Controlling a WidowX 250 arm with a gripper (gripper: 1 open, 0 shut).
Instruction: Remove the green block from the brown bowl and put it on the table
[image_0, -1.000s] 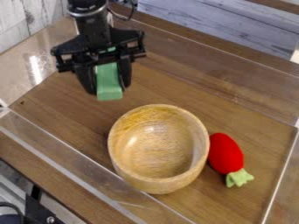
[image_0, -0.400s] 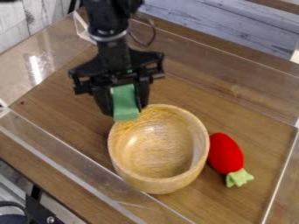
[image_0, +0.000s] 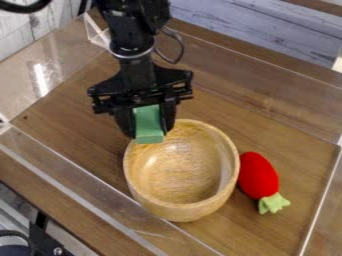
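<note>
table (image_0: 80, 130): lying bare left of the rim | brown bowl (image_0: 181, 170): sitting empty | gripper (image_0: 147, 124): clamping the green block (image_0: 148, 123) upright over the bowl's far rim | step: carrying out; next needing bare wood, then release

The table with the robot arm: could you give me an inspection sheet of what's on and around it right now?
Surface: brown wood-grain table, with clear acrylic walls along its edges.
Job's things: green block held upright in the gripper, at the far rim of the brown bowl; the bowl's inside looks empty.
Clutter: red strawberry toy with a green stem, lying on the table just right of the bowl.
Grippers: one black gripper pointing down, shut on the green block.
Cables: a dark cable loops beside the arm's upper part.
Surroundings: pale wooden planks behind the far wall; nothing else clear.
</note>
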